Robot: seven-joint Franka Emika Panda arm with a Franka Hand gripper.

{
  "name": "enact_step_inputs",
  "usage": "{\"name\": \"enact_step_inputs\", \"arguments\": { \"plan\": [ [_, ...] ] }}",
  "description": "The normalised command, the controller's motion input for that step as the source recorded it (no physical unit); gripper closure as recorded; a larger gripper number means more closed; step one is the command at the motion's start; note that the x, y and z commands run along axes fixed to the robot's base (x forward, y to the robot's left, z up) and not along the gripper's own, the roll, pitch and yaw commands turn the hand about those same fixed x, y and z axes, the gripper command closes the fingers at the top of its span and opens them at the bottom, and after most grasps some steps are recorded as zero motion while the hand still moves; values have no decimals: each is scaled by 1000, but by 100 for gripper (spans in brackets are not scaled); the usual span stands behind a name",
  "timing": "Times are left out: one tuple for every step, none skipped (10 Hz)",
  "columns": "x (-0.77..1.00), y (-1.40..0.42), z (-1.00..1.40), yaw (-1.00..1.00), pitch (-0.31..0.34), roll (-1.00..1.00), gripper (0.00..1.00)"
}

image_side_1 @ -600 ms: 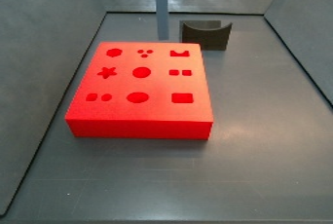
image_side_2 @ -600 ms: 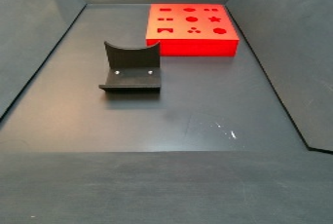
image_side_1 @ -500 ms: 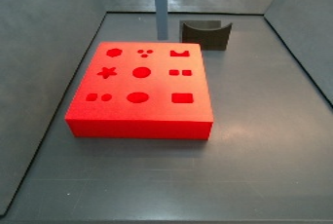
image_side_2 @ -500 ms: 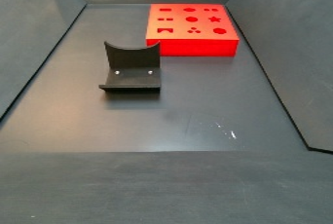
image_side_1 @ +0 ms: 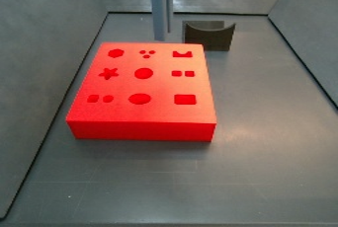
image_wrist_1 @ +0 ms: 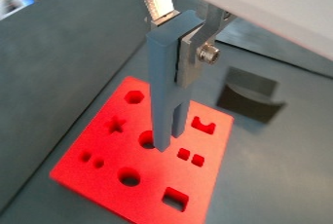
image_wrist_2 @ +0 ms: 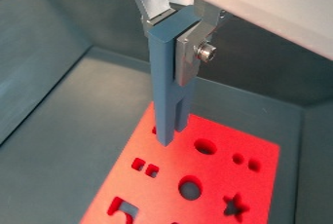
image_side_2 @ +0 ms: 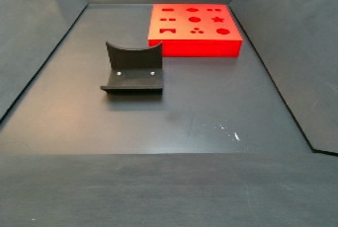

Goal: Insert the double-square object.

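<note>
My gripper (image_wrist_1: 177,51) is shut on a long blue-grey bar (image_wrist_1: 163,101) with its lower end split into two prongs, and holds it upright. The gripper (image_wrist_2: 172,48) and the bar (image_wrist_2: 166,101) show in both wrist views. The bar's lower end hangs above the big flat red block (image_wrist_1: 111,160) with shaped holes, near a round hole (image_wrist_1: 147,138). The block's two small square cut-outs (image_wrist_1: 190,157) lie close by. In a side view only the bar (image_side_1: 160,4) shows, behind the red block (image_side_1: 138,122). No small bright-red loose piece is in view.
The dark fixture with a curved notch (image_side_2: 132,71) stands on the grey floor apart from the red block (image_side_2: 199,45). It also shows in a side view (image_side_1: 209,36) and a wrist view (image_wrist_1: 250,92). Grey walls enclose the floor on all sides.
In the side view the blue-grey bar has shifted slightly to the left and looks wider. The red block and the fixture have not moved.
</note>
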Motion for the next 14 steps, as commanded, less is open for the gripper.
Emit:
{"name": "enact_step_inputs", "arguments": {
  "plan": [
    [0,0,-71,-1000,0,0,100],
    [106,34,-294,-1000,-3,37,100],
    [309,114,-437,-846,0,93,100],
    [377,160,-469,-791,4,84,100],
    [400,143,-389,-826,0,39,100],
    [374,134,-369,-854,0,30,100],
    [229,117,-374,-946,0,0,100],
    [103,57,-371,-1000,0,0,100],
    [0,0,-423,-1000,3,-30,100],
    [0,0,-400,-1000,43,-77,100],
    [0,0,-366,-903,99,-146,100],
    [0,0,-366,-891,100,-151,100],
    [0,0,-354,-891,90,-153,100],
    [0,0,-297,-894,66,-156,100]
  ]
}}
